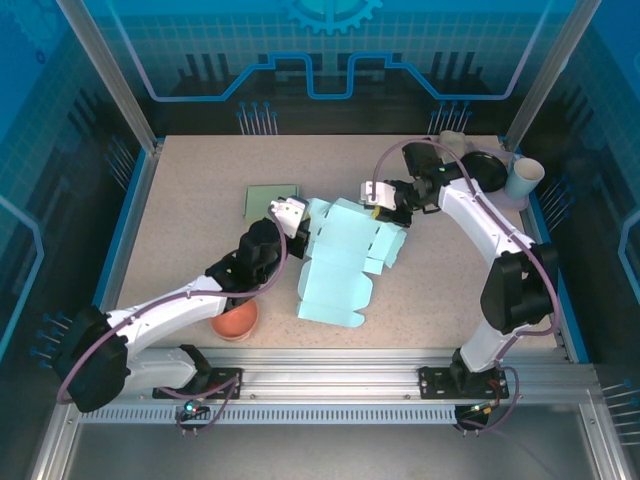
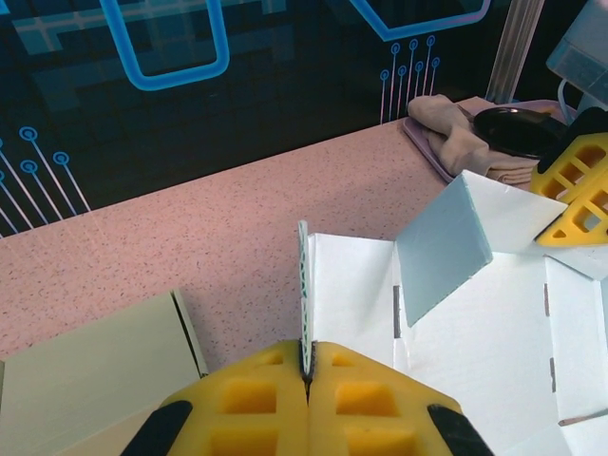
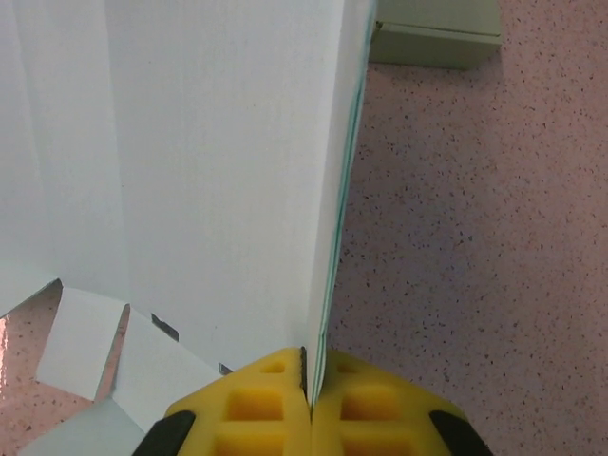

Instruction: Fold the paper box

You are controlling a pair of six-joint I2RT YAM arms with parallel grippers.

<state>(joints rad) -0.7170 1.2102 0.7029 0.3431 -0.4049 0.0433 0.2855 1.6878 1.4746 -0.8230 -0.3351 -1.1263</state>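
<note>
Paper box lay mostly unfolded just right of green pad; looked light, thin, easily creased; left gripper and right gripper each pinched tight on a raised flap; flap edges seemed the best hold.

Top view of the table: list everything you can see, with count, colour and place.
paper box: one, pale blue, unfolded at table centre, two flaps lifted
flat card: one, grey-green, far side, left of the box
bowl: one, orange, near edge, partly under the left arm
dish: one, black, far right corner
cloth: one, beige, beside the dish
cup: one, whitish, far right edge
table: one, speckled beige
left gripper: yellow pads, shut on the box's left flap
right gripper: yellow pads, shut on the box's far flap
</note>
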